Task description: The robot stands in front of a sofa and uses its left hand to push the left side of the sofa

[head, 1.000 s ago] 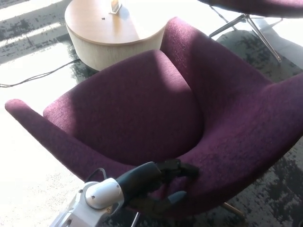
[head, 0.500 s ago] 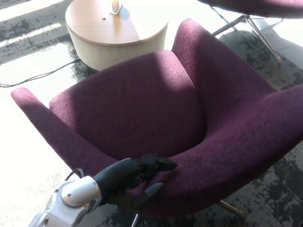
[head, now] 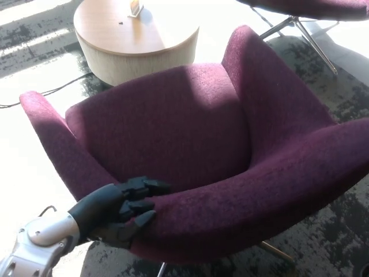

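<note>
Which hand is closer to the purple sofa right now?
Left. The left hand presses against the purple sofa at its near front edge; the right hand is out of view.

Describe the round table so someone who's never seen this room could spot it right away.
Start at the big purple armchair filling the middle. Just beyond its seat, at the top left, stands the round table: a low drum with a light wood top and pale sides. It is the only round, wooden piece, with a small object on it.
</note>
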You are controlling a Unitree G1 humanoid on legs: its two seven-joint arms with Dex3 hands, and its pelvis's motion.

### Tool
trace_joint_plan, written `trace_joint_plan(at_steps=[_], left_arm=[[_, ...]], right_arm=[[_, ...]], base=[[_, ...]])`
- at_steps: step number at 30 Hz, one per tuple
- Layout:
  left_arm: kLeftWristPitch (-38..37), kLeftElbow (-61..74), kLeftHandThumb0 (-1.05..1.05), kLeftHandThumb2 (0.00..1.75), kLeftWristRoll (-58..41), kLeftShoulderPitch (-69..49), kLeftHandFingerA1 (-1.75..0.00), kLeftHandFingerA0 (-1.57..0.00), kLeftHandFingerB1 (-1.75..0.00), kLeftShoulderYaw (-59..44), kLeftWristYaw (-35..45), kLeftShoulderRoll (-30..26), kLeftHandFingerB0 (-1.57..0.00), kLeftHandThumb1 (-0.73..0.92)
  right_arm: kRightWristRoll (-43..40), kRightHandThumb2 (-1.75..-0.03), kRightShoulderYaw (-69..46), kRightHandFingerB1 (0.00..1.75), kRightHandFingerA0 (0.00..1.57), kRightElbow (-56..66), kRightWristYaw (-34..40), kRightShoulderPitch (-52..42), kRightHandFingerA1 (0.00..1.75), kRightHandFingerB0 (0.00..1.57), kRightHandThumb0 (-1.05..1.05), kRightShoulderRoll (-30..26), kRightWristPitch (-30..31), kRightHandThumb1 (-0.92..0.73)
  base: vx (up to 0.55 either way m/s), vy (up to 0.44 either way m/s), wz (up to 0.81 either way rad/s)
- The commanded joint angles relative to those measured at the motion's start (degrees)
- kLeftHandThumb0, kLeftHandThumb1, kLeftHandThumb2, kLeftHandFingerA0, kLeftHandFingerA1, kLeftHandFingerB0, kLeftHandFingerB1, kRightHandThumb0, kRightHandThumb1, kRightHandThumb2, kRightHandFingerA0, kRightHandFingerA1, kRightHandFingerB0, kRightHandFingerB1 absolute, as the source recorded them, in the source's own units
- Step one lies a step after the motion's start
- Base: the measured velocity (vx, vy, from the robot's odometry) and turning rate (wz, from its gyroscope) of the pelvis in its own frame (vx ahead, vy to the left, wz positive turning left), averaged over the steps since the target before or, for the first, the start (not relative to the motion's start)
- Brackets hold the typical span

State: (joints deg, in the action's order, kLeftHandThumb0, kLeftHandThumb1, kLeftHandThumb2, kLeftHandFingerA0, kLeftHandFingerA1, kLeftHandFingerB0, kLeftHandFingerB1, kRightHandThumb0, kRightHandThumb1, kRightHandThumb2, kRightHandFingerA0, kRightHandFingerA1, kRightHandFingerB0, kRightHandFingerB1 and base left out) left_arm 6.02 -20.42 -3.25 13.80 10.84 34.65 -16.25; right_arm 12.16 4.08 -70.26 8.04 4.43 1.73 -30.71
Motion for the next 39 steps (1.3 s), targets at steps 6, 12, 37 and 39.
trace_joint_plan(at_steps=[6, 12, 37, 39], left_arm=[[-4.22, -8.59, -0.38, 1.07, -0.19, 0.25, -0.49, -0.04, -0.46, -4.86, 0.81, -3.68, 0.0, 0.46], [-6.68, -11.87, -0.38, 1.08, -1.45, 0.4, -0.5, -0.04, -0.47, -8.37, 1.75, -4.49, 0.0, 0.46], [-16.79, -20.85, -0.78, 0.69, -8.59, -10.34, -0.43, -0.12, -0.33, -22.98, -2.2, -2.67, -0.11, 0.92], [-17.36, -21.03, -0.79, 0.7, -8.89, -10.87, -0.44, -0.13, -0.34, -24.09, -2.75, -2.39, -0.11, 0.92]], right_arm=[[-0.56, -0.65, -0.36, 0.4, 0.77, -0.27, 0.01, -0.15, 0.54, 0.62, -0.68, -0.59, 1.09, -0.82], [-1.23, -0.65, -1.05, 0.4, 0.8, -0.3, -1.09, -0.87, 0.56, 0.63, -0.66, -0.5, -0.21, -0.8], [-1.06, -0.65, -0.63, 0.41, 0.8, -0.43, -1.06, -1.48, 0.54, 0.65, -0.65, -0.15, 0.55, -0.8], [-0.63, -0.65, -0.4, 0.4, 0.8, -0.54, -0.85, -1.39, 0.53, 0.62, -0.67, -0.4, 0.62, -0.81]], base=[[0.0, 0.0, 0.0], [0.0, 0.0, 0.0], [0.0, 0.0, 0.0], [0.0, 0.0, 0.05]])
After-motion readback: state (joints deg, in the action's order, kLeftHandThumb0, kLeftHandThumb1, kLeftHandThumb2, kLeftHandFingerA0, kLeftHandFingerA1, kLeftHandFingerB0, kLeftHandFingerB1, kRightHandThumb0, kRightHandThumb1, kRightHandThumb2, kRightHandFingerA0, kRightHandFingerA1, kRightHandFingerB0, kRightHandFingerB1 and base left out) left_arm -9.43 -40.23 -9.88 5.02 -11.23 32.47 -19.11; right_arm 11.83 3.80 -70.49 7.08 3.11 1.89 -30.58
